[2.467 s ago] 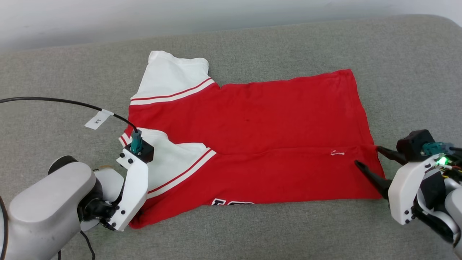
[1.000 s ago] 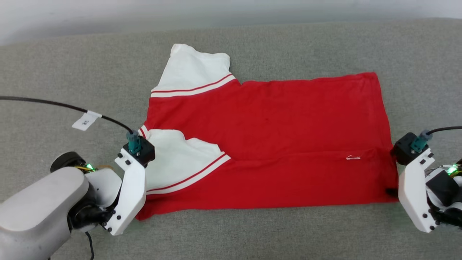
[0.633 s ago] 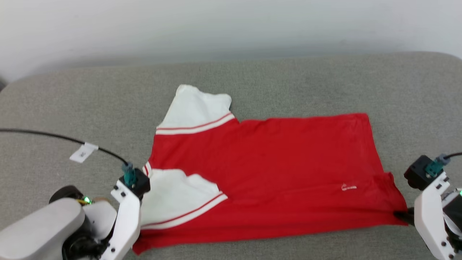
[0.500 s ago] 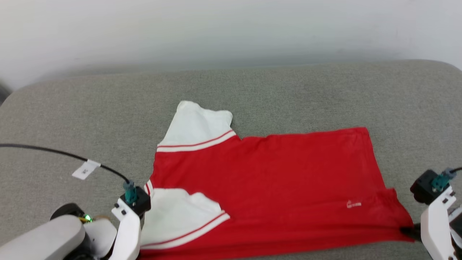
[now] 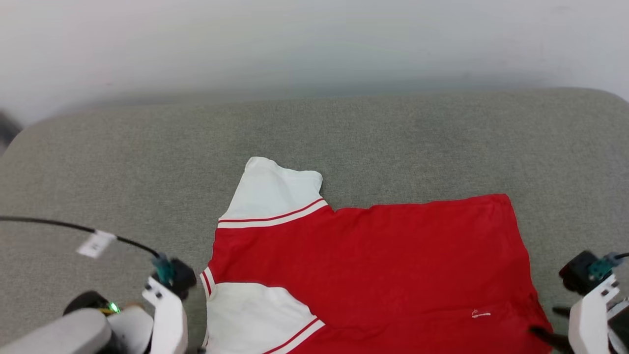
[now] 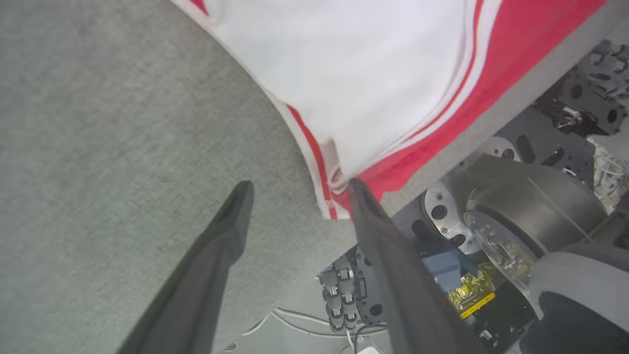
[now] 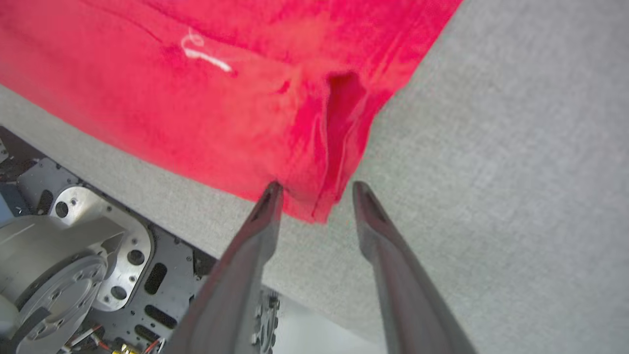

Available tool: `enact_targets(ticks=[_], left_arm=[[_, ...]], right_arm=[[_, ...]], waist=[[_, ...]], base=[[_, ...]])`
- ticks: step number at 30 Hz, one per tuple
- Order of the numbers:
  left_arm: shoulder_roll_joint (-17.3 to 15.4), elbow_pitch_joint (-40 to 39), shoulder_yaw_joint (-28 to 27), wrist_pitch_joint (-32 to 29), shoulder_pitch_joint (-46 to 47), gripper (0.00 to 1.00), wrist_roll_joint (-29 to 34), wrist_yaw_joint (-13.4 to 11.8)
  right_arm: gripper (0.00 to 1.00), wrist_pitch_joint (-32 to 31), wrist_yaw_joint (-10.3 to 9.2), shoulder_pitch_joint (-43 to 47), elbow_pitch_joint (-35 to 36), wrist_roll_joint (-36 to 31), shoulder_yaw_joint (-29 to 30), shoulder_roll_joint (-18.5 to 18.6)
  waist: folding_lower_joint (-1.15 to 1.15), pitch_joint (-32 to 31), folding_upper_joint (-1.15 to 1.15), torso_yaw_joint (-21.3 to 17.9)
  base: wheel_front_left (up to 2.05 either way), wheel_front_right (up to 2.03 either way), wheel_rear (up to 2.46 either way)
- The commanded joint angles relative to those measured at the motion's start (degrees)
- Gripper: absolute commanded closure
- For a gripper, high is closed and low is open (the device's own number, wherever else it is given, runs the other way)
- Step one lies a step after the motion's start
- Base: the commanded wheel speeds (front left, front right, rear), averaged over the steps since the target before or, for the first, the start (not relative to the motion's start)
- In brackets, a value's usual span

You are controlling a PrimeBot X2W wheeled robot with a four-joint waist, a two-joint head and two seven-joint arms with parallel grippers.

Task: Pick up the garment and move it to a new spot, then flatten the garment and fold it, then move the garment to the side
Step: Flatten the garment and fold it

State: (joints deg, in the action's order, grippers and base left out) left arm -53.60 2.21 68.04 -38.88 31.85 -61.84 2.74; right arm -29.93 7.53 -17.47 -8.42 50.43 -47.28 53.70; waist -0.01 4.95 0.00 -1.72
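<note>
Two ends: garment (image 5: 373, 255) lies spread on the grey cushion (image 5: 344, 132) near its front edge, white sleeves left, hem right.
Left gripper (image 6: 298, 191): fingers wide apart, one tip touching the sleeve corner, nothing clamped.
Right gripper (image 7: 317, 189): fingers apart, hem corner loose between the tips.

It looked like a plain test room: a bare white wall (image 5: 314, 44) stood behind a soft grey bench (image 5: 123, 147)

Grey fabric-covered surface (image 5: 393, 137) with rounded far corners, against a plain pale wall (image 5: 314, 44).
</note>
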Motion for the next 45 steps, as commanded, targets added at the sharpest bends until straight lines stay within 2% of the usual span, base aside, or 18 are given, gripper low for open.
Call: enact_targets(ticks=[1,5,8,10,14,17,24,27,32,39,45], left_arm=[[-0.6,-0.6,-2.0,1.9,1.1,0.0,-1.2,-0.9],[-2.8,-2.3,-5.9,5.5,3.6,0.0,-1.1,-2.0],[-3.6,-1.5,-8.4,9.2,6.7,0.0,2.0,-2.5],[-3.0,-0.5,-10.2,12.0,8.7,0.0,3.4,-3.2],[-1.0,2.7,-12.9,15.0,13.7,0.0,5.7,-3.6],[1.0,5.1,-14.3,16.1,17.9,0.0,7.3,-3.4],[4.8,10.7,-16.1,13.7,27.0,0.0,8.5,-2.8],[6.1,12.8,-15.8,11.2,30.1,0.0,8.9,-2.2],[7.1,15.4,-14.7,0.2,35.0,0.0,5.8,-0.6],[7.6,16.1,-10.2,-15.0,40.8,0.0,6.1,1.2],[8.2,17.5,-6.6,-22.0,42.9,0.0,8.3,1.6]], right_arm=[[0.0,2.3,-0.08,0.5,0.2,-1.0,1.5,-0.3],[0.0,11.6,-0.08,-0.4,-0.9,-5.6,8.3,-1.8],[0.0,19.4,-0.08,-0.4,-2.5,-9.9,15.2,-5.2],[0.0,23.9,-0.08,0.2,-3.2,-13.1,19.9,-7.7],[0.0,32.0,-0.08,2.1,-2.9,-18.8,30.1,-14.7],[0.0,36.6,-0.08,3.9,-0.1,-23.3,37.0,-20.5],[0.0,42.5,-0.07,9.7,10.6,-33.5,46.0,-33.5],[0.0,43.4,-0.08,11.2,13.9,-37.0,47.5,-37.8],[0.0,43.9,-0.07,12.5,17.2,-39.2,47.3,-42.4],[0.0,44.4,-0.07,10.2,18.0,-40.3,45.6,-44.5],[0.0,44.8,-0.07,7.7,16.4,-40.2,44.2,-44.9]], waist=[[0.01,-0.7,0.0,0.2],[0.01,-1.4,0.0,0.2],[0.01,-1.2,0.0,-0.3],[0.01,-0.8,0.0,-0.6],[0.01,0.7,0.0,-1.7],[0.01,2.3,0.0,-2.9],[0.01,7.5,0.0,-6.2],[0.01,9.8,0.0,-7.5],[0.01,14.1,0.0,-9.4],[0.01,19.4,0.0,-11.5],[0.01,23.4,0.0,-12.8]], base=[[0.0,0.0,0.0],[0.0,0.0,0.0],[0.0,0.0,0.0],[0.0,0.0,0.0],[0.0,0.0,0.0],[0.0,0.0,0.0],[0.0,0.0,0.0],[0.0,0.0,0.0],[0.0,0.0,0.0],[0.0,0.0,0.0],[0.0,0.0,0.0]])
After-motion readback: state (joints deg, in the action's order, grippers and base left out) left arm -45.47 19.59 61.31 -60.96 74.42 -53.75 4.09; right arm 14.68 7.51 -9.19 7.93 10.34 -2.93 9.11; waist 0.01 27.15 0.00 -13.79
